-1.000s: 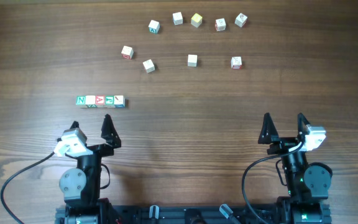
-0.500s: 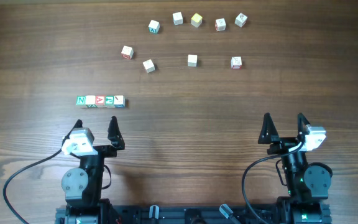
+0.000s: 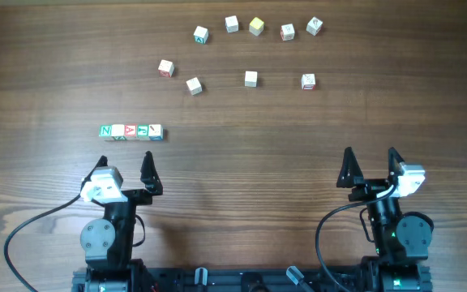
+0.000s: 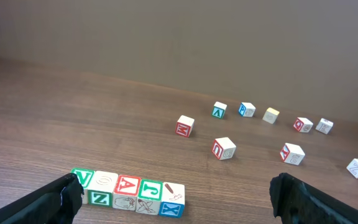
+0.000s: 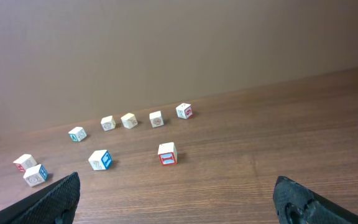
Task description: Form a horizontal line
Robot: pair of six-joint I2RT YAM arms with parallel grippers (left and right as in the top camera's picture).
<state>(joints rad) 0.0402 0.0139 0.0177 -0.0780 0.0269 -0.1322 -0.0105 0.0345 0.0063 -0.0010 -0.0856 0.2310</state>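
The horizontal line [image 3: 130,131] is a straight row of several white letter cubes at the left of the table, starting with a green N. In the left wrist view the line [image 4: 126,190] lies just ahead of the fingers, showing green, red and teal faces. My left gripper [image 3: 125,161] hovers just short of the row, open and holding nothing; in its own view the left gripper [image 4: 176,191] stands wide, its left fingertip covering part of the first cube. My right gripper [image 3: 370,154] is open and empty at the near right, far from the row. Its own camera shows the right gripper [image 5: 176,183] spread wide over bare wood.
Loose single cubes lie scattered at the far side: an arc along the back [image 3: 255,26] and a nearer group [image 3: 194,85], [image 3: 250,78], [image 3: 308,81]. A red-faced cube [image 5: 167,153] and a blue-faced cube [image 5: 100,160] lie ahead of the right gripper. Black cables trail from both arm bases.
The left gripper swung slightly right and straightened during the first half second, then held still. The right arm and all cubes stayed put.
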